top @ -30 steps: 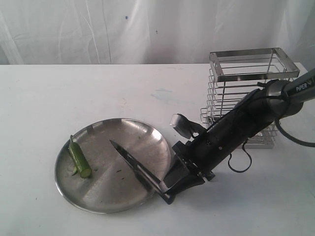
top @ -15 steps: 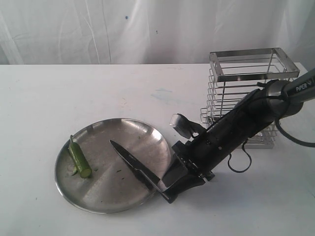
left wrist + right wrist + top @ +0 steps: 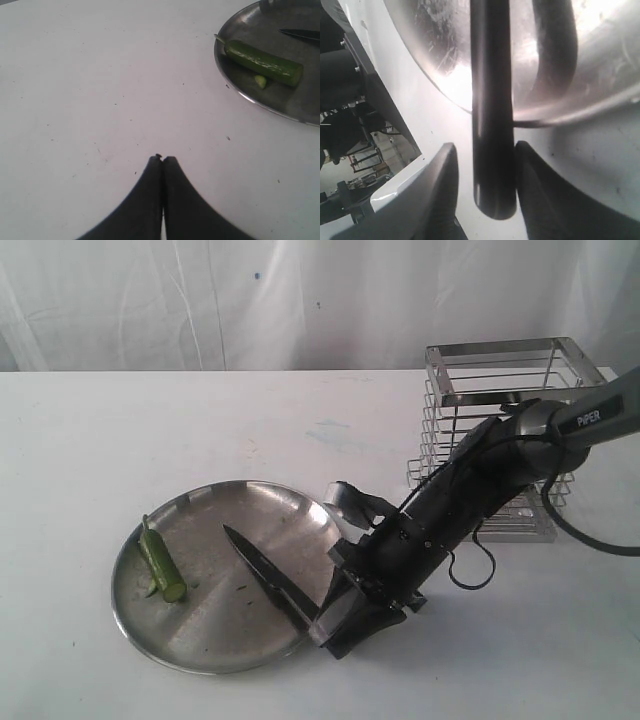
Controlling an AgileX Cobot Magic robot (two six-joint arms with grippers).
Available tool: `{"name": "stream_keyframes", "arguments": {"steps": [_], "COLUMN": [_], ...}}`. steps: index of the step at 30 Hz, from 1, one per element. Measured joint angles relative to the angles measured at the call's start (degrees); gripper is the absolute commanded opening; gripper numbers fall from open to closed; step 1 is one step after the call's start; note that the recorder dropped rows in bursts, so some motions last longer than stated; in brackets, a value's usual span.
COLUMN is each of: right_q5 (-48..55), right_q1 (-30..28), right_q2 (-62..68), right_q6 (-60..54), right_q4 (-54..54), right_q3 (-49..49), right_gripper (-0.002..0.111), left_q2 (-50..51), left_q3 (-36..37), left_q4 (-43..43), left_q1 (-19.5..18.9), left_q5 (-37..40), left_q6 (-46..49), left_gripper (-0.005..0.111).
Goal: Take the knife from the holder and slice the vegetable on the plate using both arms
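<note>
Since the earlier frame we note the right arm has shifted left over the table, the holder standing behind it. Its gripper has slackened, with the jaws apart either side of the knife handle and a gap on one side, while the left gripper hangs pressed together above the table near the plate. We find the knife lying blade on the plate with its handle over the rim, and the vegetable by the plate's left rim, apart from the blade tip.

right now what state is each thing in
plate, flat on table
knife, blade lying on plate, handle past the rim
vegetable, lying on plate, one end cut
holder, upright
left gripper, shut, holding nothing
right gripper, open around knife handle
</note>
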State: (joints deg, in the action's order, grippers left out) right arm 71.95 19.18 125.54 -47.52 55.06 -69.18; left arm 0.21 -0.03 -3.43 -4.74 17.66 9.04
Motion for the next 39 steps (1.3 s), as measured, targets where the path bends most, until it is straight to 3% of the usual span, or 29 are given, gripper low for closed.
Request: {"name": "stream_keyframes", "arguments": {"steps": [6,20,31,39], "right_q5": [-0.7,-1.9,-3.1,-16.8], "right_q1": [1.2,1.9,4.4,7.6], "right_q2": [0.0,-3.4,-23.3,-45.7], "right_q6": [0.7,-1.0,5.1,15.9], "right_q4": [-1.5,-5.6,-14.4,-25.4], "right_q3": [-0.2,0.3,1.2,15.0], "right_gripper": [0.0,0.0,0.0,0.0], "left_q2": [0.0,0.0,0.0,0.0], "left_q3": [0.0,0.0,0.0,0.0], "left_q4": [0.0,0.0,0.0,0.0], "left_q1": [0.0,0.0,0.0,0.0], "left_q5": [0.0,0.0,0.0,0.0], "left_q6": [0.0,0.0,0.0,0.0], "left_gripper": [0.0,0.0,0.0,0.0]}}
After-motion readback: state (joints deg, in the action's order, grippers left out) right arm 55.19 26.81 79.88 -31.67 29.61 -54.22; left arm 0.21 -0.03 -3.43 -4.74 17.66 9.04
